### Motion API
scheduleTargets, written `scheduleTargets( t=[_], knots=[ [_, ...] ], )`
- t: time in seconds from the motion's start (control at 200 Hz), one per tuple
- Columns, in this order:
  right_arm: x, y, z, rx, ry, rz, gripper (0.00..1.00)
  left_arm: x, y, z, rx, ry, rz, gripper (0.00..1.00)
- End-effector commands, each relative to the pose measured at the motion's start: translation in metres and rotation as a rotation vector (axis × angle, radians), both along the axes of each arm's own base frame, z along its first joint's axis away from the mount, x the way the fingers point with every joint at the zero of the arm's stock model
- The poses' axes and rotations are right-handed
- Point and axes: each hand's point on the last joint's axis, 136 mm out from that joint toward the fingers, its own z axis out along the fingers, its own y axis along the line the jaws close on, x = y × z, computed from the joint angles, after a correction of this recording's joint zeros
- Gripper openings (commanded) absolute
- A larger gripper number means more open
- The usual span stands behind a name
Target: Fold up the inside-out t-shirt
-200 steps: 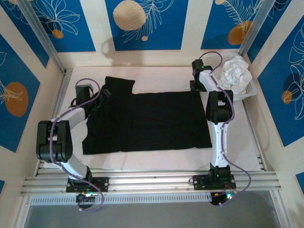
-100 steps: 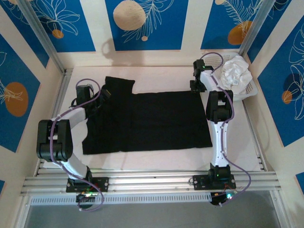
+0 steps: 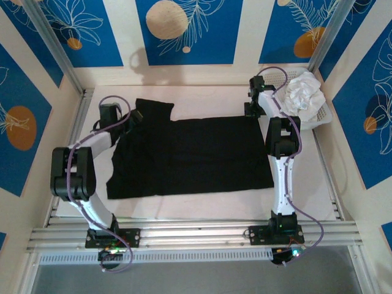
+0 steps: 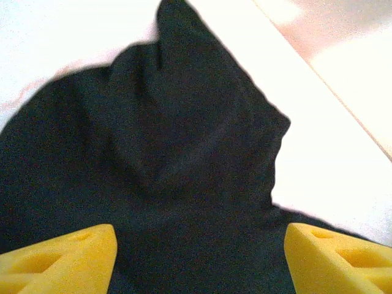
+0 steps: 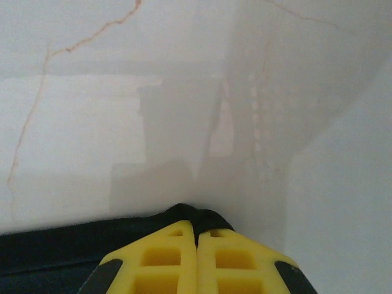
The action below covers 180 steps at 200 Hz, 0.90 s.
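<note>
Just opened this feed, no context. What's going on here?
A black t-shirt lies flat on the table. The right claw is shut on the shirt's far right corner. The left claw is open, poised over the bunched sleeve end at the far left. The shirt is already folded in half lengthwise. A white garment sits in a basket at the far right.

1. left gripper (image 4: 199, 260): yellow fingers (image 4: 67, 260) spread wide apart, one at each lower corner.
2. black t-shirt (image 4: 184, 159): rumpled, lying between and ahead of the fingers.
3. white table (image 4: 331, 153): bare ahead and to the right.
</note>
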Motion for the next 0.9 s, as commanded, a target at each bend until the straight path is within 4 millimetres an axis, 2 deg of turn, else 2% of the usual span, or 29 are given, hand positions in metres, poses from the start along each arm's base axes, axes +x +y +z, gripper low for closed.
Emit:
scheduleTargets(
  t=[0.0,0.215,0.485,0.695,0.895],
  knots=[
    [0.011,0.011,0.044,-0.025,-0.136,0.064,0.0,0.028,0.005,-0.002,0.106,0.031,-0.045,0.72],
    [0.011,0.033,0.078,-0.036,-0.272,0.139,0.0,0.081,0.005,-0.033,0.191,0.143,-0.135,0.7],
    [0.004,0.045,0.087,-0.041,-0.283,0.178,0.0,0.139,0.012,-0.059,0.272,0.225,-0.193,0.64],
    [-0.002,0.051,0.082,-0.038,-0.269,0.192,0.0,0.161,0.017,-0.078,0.324,0.242,-0.189,0.59],
    [-0.007,0.05,0.08,-0.048,-0.262,0.193,0.0,0.172,0.004,-0.082,0.3,0.201,-0.217,0.51]
  ],
)
